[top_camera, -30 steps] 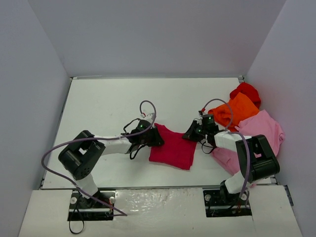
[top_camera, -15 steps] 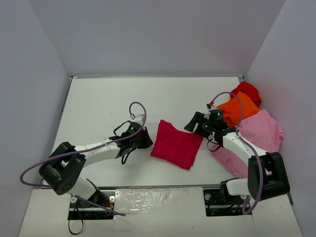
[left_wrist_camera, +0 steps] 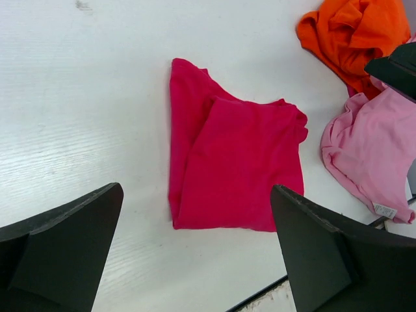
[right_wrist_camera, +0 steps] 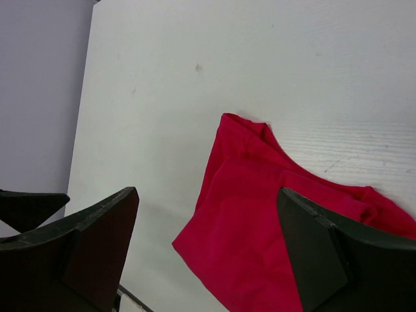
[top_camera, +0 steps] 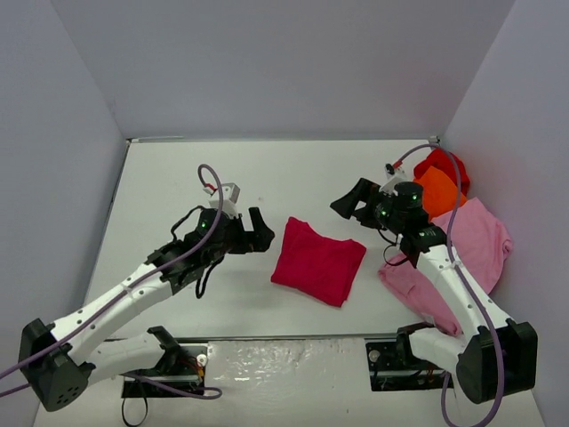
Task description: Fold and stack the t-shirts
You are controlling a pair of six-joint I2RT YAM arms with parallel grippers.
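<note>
A raspberry-red t-shirt (top_camera: 317,261) lies folded into a rough square on the white table, also seen in the left wrist view (left_wrist_camera: 237,166) and the right wrist view (right_wrist_camera: 273,227). At the right edge sit an orange t-shirt (top_camera: 439,190), a bright red one (top_camera: 444,161) and a pale pink one (top_camera: 476,240). My left gripper (top_camera: 260,233) hovers open to the left of the folded shirt, holding nothing. Raised above the shirt's right corner, my right gripper (top_camera: 348,200) is open too and empty.
White walls enclose the table on three sides. The pale pink shirt (left_wrist_camera: 370,153) and the orange one (left_wrist_camera: 354,32) lie crumpled near the table's right edge. Bare table surface (top_camera: 196,173) stretches behind and left of the folded shirt.
Both grippers let go of the raspberry-red shirt, opened and lifted away, the left one to the left, the right one up and back. The shirt stays folded on the table.
</note>
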